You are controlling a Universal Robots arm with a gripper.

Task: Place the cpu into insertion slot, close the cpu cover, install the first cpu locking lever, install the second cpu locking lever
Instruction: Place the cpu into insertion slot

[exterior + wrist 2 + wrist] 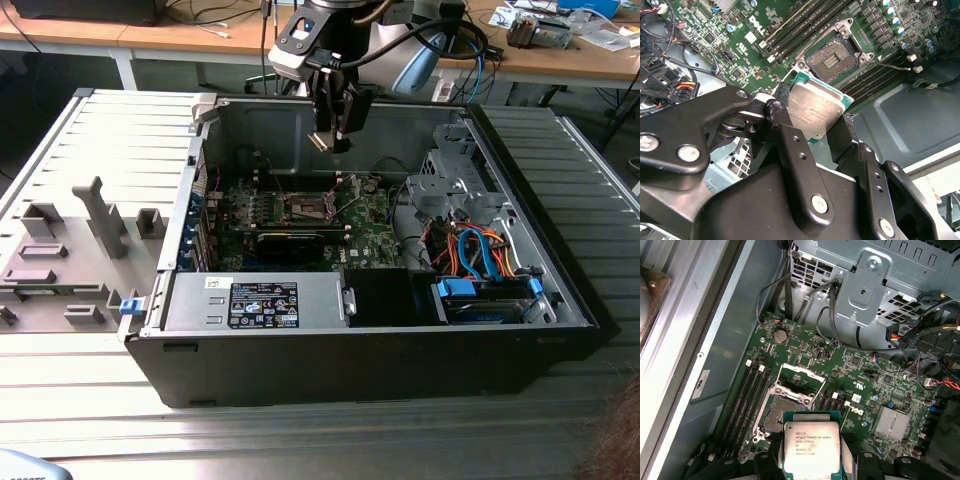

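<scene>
Right now the gripper [336, 128] is hovering inside the opened computer case [350, 375]. Its fingers [785, 132] are clamping the cpu [811, 447] by two opposite edges, so the chip is sitting between the fingertips with its silvery top facing both wrist views. Below and just beyond the fingertips, the insertion slot [832, 60] is lying uncovered on the green motherboard [865, 365], apart from the chip, with long memory slots [747, 400] running alongside it.
</scene>
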